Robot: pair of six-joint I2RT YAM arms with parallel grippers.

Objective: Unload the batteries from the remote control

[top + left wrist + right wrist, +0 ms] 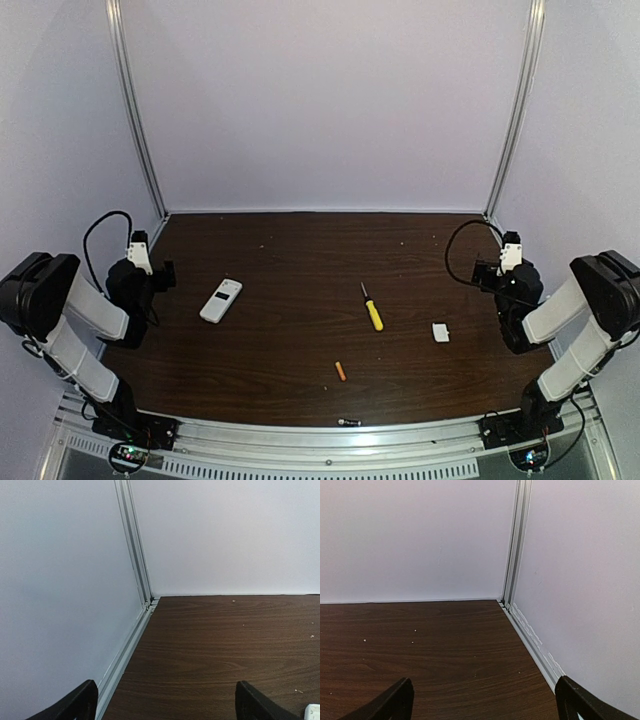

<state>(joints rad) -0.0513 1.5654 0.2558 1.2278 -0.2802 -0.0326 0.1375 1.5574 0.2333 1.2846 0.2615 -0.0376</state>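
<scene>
The left gripper [160, 272] sits at the left edge of the table [300, 250]. Its fingers [75, 702] are spread wide and empty, pointing at the far left corner. Just to its right lies the remote control [221, 300], flat and slanted, face up, outside the fingers and untouched. A white sliver at the bottom right of the left wrist view may be its end; I cannot tell. One orange battery [340, 370] lies near the middle of the front edge, well apart from both grippers. Behind it and slightly right is a yellow-handled screwdriver [371, 308]. A small white cover [440, 332] lies near the right edge. The right gripper [487, 272] hangs beside that edge, its fingers [395, 702] wide apart and empty.
</scene>
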